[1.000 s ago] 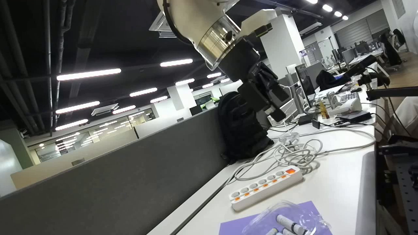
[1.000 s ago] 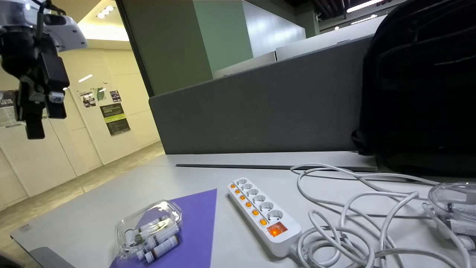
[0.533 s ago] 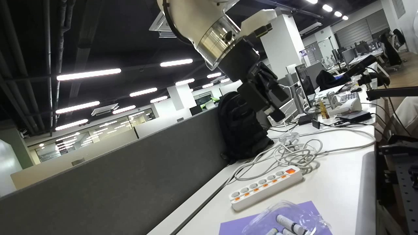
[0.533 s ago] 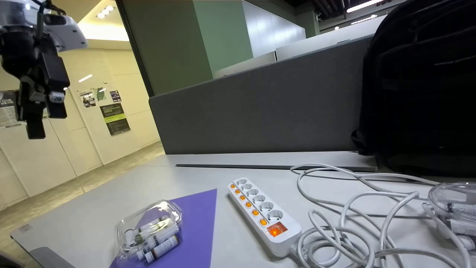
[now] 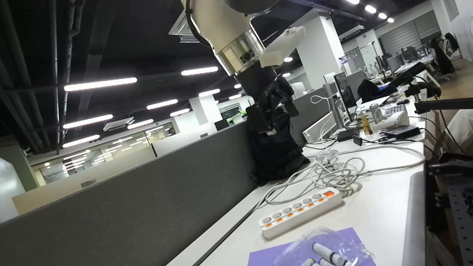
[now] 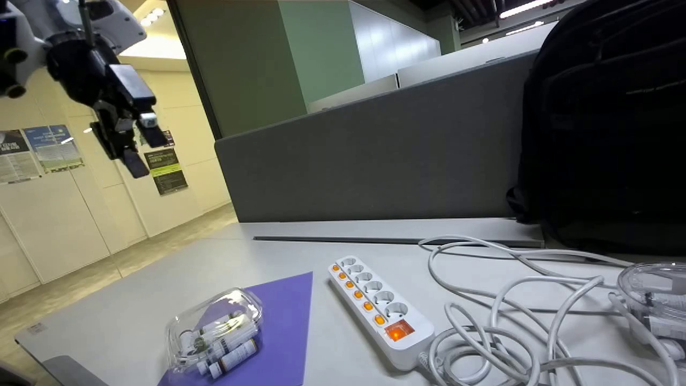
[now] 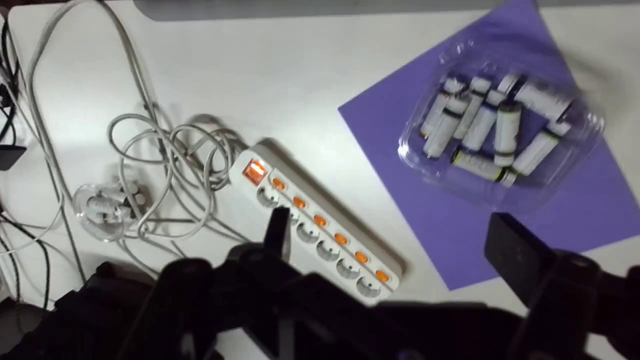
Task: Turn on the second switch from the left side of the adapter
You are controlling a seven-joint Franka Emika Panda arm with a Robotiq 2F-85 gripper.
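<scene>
The adapter is a long white power strip (image 6: 375,311) lying on the desk, also in an exterior view (image 5: 301,216) and the wrist view (image 7: 327,235). It has a row of round sockets, a row of small orange switches (image 7: 341,238) along one long edge, and a larger orange-red switch (image 6: 399,330) glowing at the cord end. I cannot tell which small switches are on. My gripper (image 6: 146,151) is open and empty, high above the desk and well apart from the strip. In the wrist view the gripper (image 7: 391,217) has its fingers wide apart; one finger (image 7: 278,232) hides part of a socket.
A purple sheet (image 7: 400,165) with a clear plastic box (image 7: 425,170) of small bottles lies beside the strip. The white cord lies coiled at the strip's cord end. A black backpack (image 6: 611,134) stands against the grey partition (image 6: 375,161). Another clear container (image 7: 102,212) sits among the cords.
In the last half second my gripper has moved and tilted: leftward in one exterior view, rightward and slightly up in another. It stays open. The strip, sheet and box have not moved.
</scene>
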